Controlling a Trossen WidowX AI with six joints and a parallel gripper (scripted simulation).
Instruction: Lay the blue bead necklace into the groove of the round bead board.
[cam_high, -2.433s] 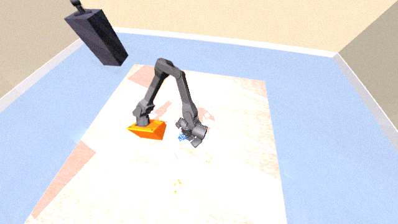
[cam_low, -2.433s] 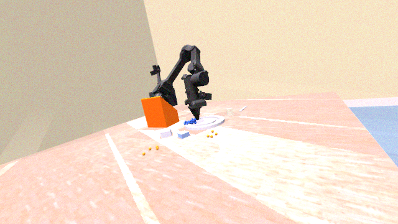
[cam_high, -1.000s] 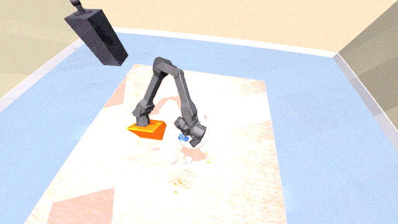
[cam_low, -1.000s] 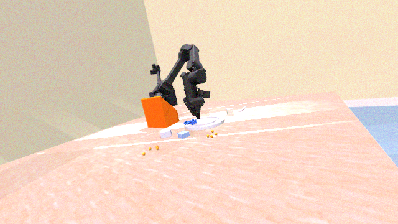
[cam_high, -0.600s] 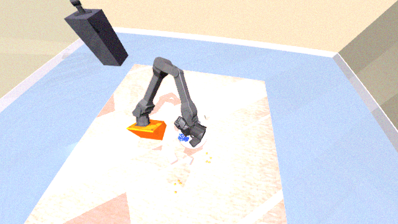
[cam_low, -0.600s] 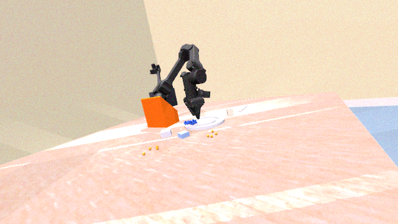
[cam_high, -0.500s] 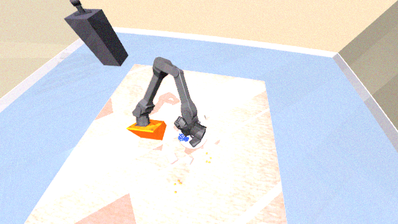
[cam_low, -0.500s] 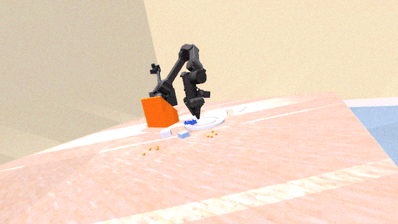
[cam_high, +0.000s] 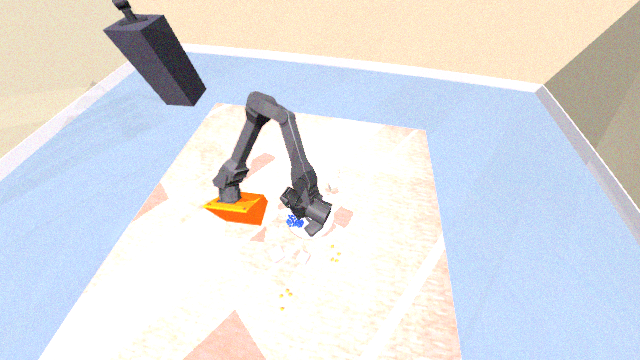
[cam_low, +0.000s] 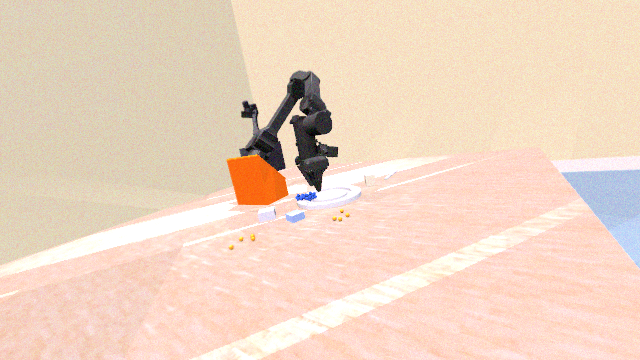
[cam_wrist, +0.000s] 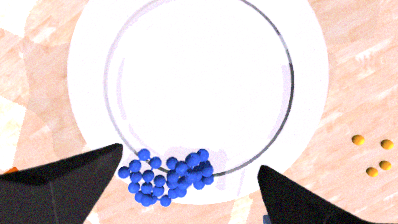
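The blue bead necklace (cam_high: 295, 221) (cam_low: 306, 196) (cam_wrist: 192, 172) lies bunched in a heap across the rim side of the round white bead board (cam_low: 352, 196) (cam_wrist: 307, 90). In the wrist view the heap covers a short stretch of the thin ring line near the board's lower left edge; the rest of the ring has no beads on it. My gripper (cam_wrist: 192, 161) is open and empty, its two fingers wide apart on either side of the heap. In the exterior view the fingertips are low over the board, just beside the beads. In the top view the arm hides part of the board.
Yellow beads lie in two small groups, one near the board (cam_low: 340, 218) (cam_wrist: 385, 165) and one farther off (cam_low: 241, 239) (cam_high: 286, 295). A white block (cam_low: 266, 214) and a light blue block (cam_low: 295, 216) lie near the board. The orange base (cam_high: 245, 212) (cam_low: 255, 182) stands beside it.
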